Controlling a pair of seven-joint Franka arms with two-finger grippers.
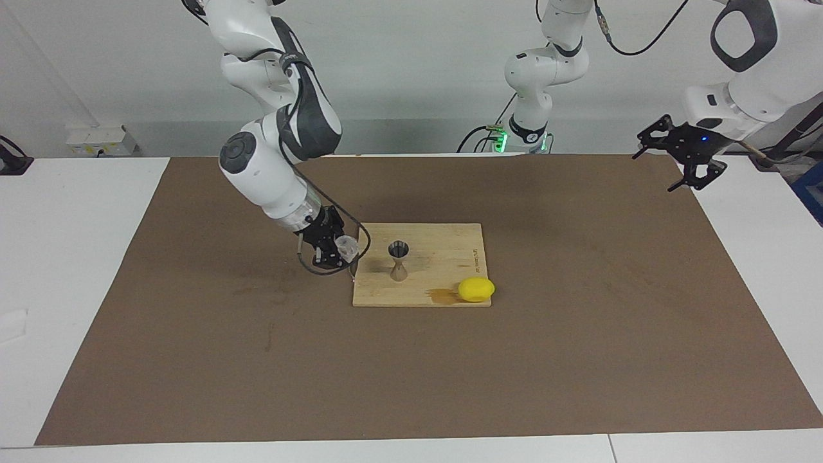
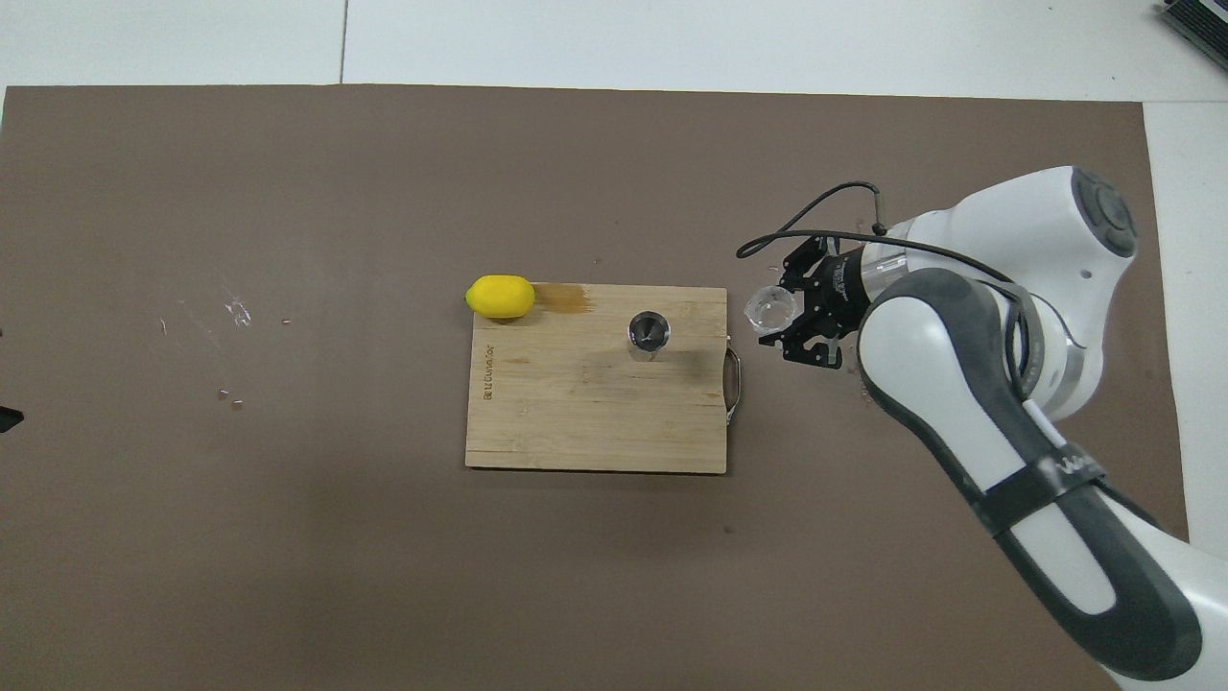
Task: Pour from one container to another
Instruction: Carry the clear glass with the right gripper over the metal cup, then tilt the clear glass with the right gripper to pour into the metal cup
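Observation:
My right gripper [image 1: 341, 249] is shut on the clear glass tumbler [image 1: 346, 244], which hangs well above the mat beside the handle edge of the wooden board [image 1: 443, 257]. From above, the tumbler [image 2: 770, 309] sits between the right gripper's [image 2: 782, 319] fingers, close to the board's [image 2: 576, 413] metal handle. The steel hourglass jigger [image 1: 399, 259] stands upright on the board, about a hand's width from the tumbler, its mouth [image 2: 649, 331] open upward. My left gripper [image 1: 659, 164] waits open and empty, raised over the mat's edge at the left arm's end.
A yellow lemon [image 1: 476, 289] lies at the board's corner farthest from the robots, toward the left arm's end, next to a brown wet stain [image 2: 566, 299]. Small droplets dot the brown mat [image 2: 288, 528] on both sides of the board.

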